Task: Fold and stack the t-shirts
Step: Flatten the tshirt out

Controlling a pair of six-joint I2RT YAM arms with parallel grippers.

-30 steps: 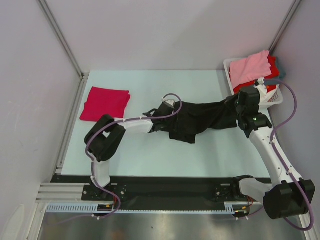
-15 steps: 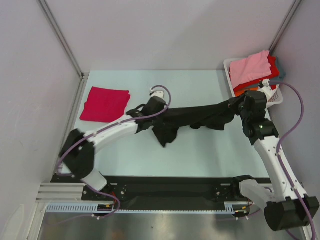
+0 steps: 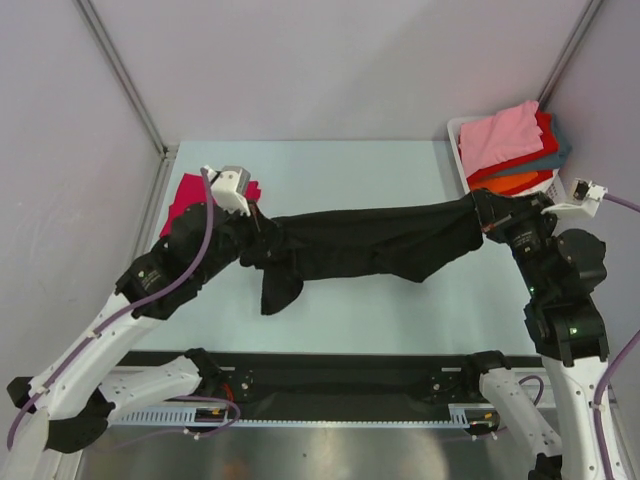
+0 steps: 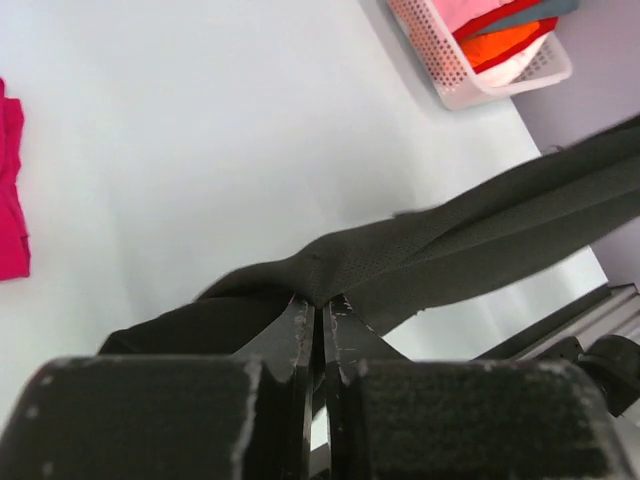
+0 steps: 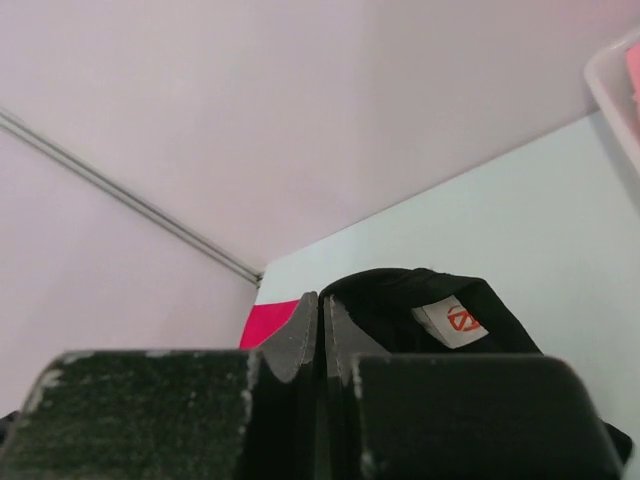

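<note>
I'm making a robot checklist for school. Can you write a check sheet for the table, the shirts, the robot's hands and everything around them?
Surface: pale, smooth table.
Job's things: black t-shirt stretched between both hands, one part hanging down; magenta-red shirt folded at the far left; pink shirt on top of red, orange and teal ones.
Clutter: white basket at the far right, holding that stack.
Hands: left hand shut on the black t-shirt; right hand shut on it too.
Cables: purple cables run along both arms.
Surroundings: plain walls, metal frame posts.
</note>
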